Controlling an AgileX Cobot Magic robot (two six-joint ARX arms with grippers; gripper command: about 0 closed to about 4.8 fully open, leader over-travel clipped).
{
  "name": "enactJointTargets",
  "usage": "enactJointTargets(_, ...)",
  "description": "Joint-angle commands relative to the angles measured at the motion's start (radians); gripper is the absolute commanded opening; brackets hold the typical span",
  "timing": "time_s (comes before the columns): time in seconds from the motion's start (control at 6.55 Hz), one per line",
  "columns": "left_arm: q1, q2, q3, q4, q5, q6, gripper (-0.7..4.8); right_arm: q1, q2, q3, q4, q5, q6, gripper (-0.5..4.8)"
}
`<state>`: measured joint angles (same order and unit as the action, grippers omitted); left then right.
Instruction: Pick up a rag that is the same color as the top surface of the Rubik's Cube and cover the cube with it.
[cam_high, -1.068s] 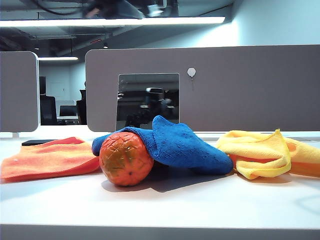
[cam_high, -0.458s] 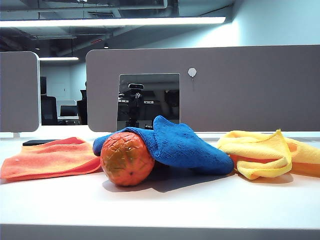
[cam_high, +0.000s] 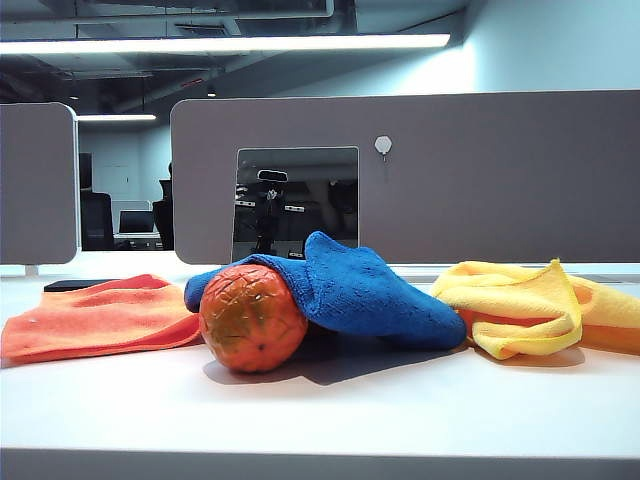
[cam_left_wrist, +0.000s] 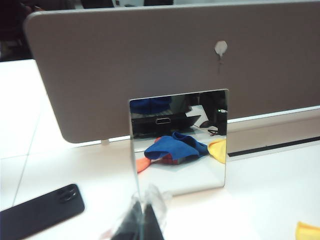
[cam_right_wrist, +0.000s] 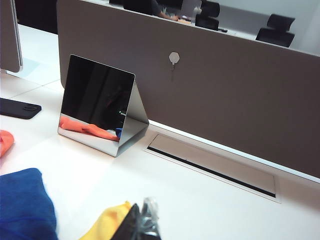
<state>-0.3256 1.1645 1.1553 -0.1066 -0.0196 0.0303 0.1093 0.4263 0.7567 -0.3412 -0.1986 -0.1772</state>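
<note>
Below my two shut, empty hands, left (cam_left_wrist: 142, 222) and right (cam_right_wrist: 141, 225), the deep blue fuzzy rag (cam_high: 355, 290) drapes the counter (cam_high: 400, 410); cube visible under it in the mirror, apparently covered, so I'd withdraw.

No readable text, label, brand, number or sign anywhere. Blank on the rag (cam_high: 350, 290), the ball (cam_high: 252, 318) and the orange cloth (cam_high: 100, 315). Nothing printed on the partition (cam_high: 480, 180) beyond the left claw (cam_left_wrist: 142, 220), only a plain pale hook (cam_left_wrist: 220, 48) well above the mirror (cam_left_wrist: 179, 142). Back of the phone (cam_left_wrist: 40, 210), just beside that shut claw, without a legible logo. Same bare partition and mirror ahead of the right claw (cam_right_wrist: 142, 222); yellow cloth (cam_right_wrist: 107, 222) well below it, unmarked.
</note>
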Motion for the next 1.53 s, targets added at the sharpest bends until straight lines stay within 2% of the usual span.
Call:
enactJointTargets(0.15,0.005,-0.133,-0.154,-0.027,-0.067,0.005,-0.06,-0.002,-0.253,-0.187,0.008,-0.005,0.036,-0.05)
enactJointTargets(0.31,0.006,-0.229,-0.283,-0.031,-0.093,-0.016,-0.06,-0.002,-0.38,-0.305,0.014,-0.002,0.058,-0.05)
enactJointTargets(0.46,0.006,-0.271,-0.326,-0.031,-0.093,-0.029,-0.06,-0.002,-0.42,-0.359,0.034,-0.005,0.103,-0.05)
enactJointTargets(0.61,0.006,-0.358,-0.403,-0.048,-0.126,-0.045,-0.06,-0.001,-0.423,-0.44,0.124,-0.006,0.133,-0.05)
enactJointTargets(0.76,0.007,-0.639,-0.583,-0.095,-0.209,-0.07,-0.06,-0.003,-0.423,-0.619,0.429,-0.001,0.133,-0.05)
enactJointTargets(0.92,0.007,-0.686,-0.613,-0.095,-0.213,-0.071,-0.06,-0.003,-0.423,-0.639,0.478,0.004,0.132,-0.05)
enactJointTargets(1.22,0.007,-0.787,-0.679,-0.098,-0.249,-0.071,-0.06,-0.003,-0.423,-0.657,0.489,0.101,0.132,-0.05)
enactJointTargets(1.37,0.007,-0.873,-0.74,-0.108,-0.246,-0.071,-0.06,-0.003,-0.423,-0.71,0.543,0.115,0.134,-0.05)
enactJointTargets(1.53,0.007,-0.878,-0.744,-0.132,-0.246,-0.068,-0.06,-0.004,-0.423,-0.747,0.556,0.156,0.149,-0.05)
